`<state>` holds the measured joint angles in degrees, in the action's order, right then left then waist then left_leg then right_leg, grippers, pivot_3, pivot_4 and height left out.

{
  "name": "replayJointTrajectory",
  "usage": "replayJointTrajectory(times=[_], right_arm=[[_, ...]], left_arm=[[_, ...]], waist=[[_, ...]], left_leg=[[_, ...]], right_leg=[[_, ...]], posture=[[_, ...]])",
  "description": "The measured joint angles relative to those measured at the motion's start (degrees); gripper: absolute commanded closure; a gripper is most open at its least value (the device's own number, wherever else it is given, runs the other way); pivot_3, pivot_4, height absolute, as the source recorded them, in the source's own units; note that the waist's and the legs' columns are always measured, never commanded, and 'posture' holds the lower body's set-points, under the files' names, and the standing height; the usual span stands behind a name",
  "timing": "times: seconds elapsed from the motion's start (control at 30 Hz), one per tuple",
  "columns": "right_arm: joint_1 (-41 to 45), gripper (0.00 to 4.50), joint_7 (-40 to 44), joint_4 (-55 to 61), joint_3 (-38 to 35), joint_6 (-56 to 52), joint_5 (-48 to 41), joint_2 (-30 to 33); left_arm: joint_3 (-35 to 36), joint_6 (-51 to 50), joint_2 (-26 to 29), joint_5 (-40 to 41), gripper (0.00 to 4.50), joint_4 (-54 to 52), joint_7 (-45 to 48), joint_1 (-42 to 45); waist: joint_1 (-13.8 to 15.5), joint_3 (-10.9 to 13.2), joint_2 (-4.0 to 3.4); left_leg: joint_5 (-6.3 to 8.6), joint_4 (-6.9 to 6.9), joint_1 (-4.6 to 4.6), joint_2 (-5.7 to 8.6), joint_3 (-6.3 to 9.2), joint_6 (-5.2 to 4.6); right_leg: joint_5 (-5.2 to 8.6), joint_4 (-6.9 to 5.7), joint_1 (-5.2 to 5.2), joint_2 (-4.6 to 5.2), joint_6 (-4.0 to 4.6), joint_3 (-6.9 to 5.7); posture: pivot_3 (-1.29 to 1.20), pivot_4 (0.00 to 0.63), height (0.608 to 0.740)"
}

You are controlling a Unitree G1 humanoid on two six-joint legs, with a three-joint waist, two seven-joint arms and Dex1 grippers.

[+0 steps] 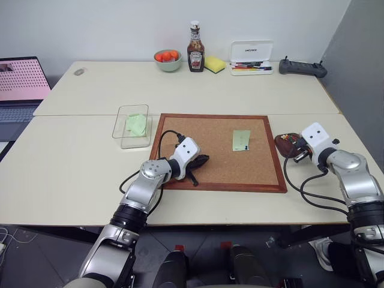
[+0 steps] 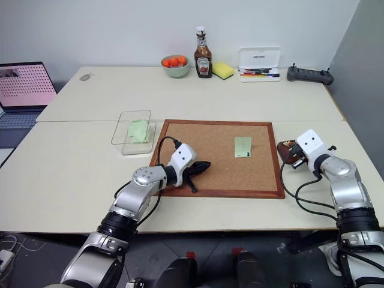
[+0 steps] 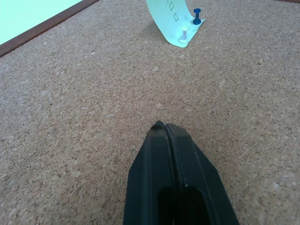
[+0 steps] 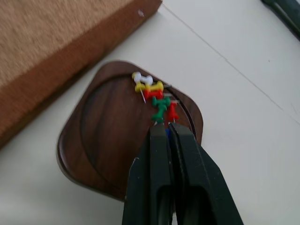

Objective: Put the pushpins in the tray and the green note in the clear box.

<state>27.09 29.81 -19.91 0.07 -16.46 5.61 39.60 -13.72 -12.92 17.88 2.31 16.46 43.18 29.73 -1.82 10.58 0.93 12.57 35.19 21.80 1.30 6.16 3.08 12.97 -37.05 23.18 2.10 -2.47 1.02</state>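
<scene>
The green note (image 1: 241, 140) lay on the cork board (image 1: 198, 135), held by two pushpins (image 3: 197, 17) at its near edge, one blue and one white. Just right of the board, the tray (image 4: 108, 136) already held several coloured pins. Left of the board, the clear box (image 1: 122, 123) held only crumpled green paper (image 1: 137, 124). The right gripper (image 4: 167, 131) hovered over the tray, fingers together, possibly pinching a blue pin. The left gripper (image 3: 165, 127) rested on the board, closed and empty. Judged about half done.
</scene>
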Motion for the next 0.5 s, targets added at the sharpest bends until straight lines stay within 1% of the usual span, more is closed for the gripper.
replayJointTrajectory(times=[0.03, 0.2, 0.23, 0.27, 0.3, 0.5], right_arm=[[0.0, 3.98, 0.0, -0.4, 0.0, 0.2, 0.1, 0.0], [0.2, 2.93, 0.0, -0.7, 0.0, 0.4, 0.3, 0.0], [0.2, 2.78, 0.0, -0.7, 0.0, 0.4, 0.3, 0.0], [0.3, 2.55, 0.0, -0.7, 0.0, 0.4, 0.2, 0.0], [0.3, 2.22, 0.0, -0.7, 0.0, 0.4, 0.1, -0.1], [0.7, 0.96, 0.0, -0.7, -0.1, -0.3, -0.3, -0.3]], left_arm=[[0.0, 0.0, 0.0, 0.0, 4.5, 0.0, 0.0, 0.0], [0.0, 0.0, 0.0, -0.1, 4.5, 0.0, 0.0, 0.0], [0.0, 0.0, 0.0, -0.1, 4.5, 0.0, 0.0, 0.0], [0.0, 0.0, 0.0, -0.1, 4.5, 0.0, 0.0, 0.0], [0.0, 0.0, 0.0, -0.1, 4.5, 0.0, 0.0, 0.0], [0.1, 0.2, 0.1, -0.1, 4.5, 0.0, 0.1, 0.0]], waist=[[0.0, 0.0, 0.0], [0.0, 0.0, 0.0], [0.0, 0.0, 0.0], [0.0, 0.0, 0.0], [0.0, 0.0, 0.0], [0.0, 0.0, 0.0]], left_leg=[[0.0, 0.0, 0.0, 0.0, 0.0, 0.0], [0.0, 0.0, 0.0, 0.0, 0.0, 0.0], [0.0, 0.0, 0.0, 0.0, 0.0, 0.0], [0.0, 0.0, 0.0, 0.0, 0.0, 0.0], [0.0, 0.0, 0.0, 0.0, 0.0, 0.0], [0.0, 0.0, 0.0, 0.0, 0.01, 0.0]], right_leg=[[0.0, 0.0, 0.0, 0.0, 0.0, 0.0], [0.0, 0.0, 0.0, 0.0, 0.0, 0.0], [0.0, 0.0, 0.0, 0.0, 0.0, 0.0], [0.0, 0.0, 0.0, 0.0, 0.0, 0.0], [0.0, 0.0, 0.0, 0.0, 0.0, -0.01], [0.0, 0.0, 0.0, 0.0, 0.0, -0.01]], posture=[[0.0, 0.15, 0.74], [0.0, 0.15, 0.74], [0.0, 0.15, 0.74], [0.0, 0.15, 0.74], [0.0, 0.15, 0.74], [0.0, 0.15, 0.74]])
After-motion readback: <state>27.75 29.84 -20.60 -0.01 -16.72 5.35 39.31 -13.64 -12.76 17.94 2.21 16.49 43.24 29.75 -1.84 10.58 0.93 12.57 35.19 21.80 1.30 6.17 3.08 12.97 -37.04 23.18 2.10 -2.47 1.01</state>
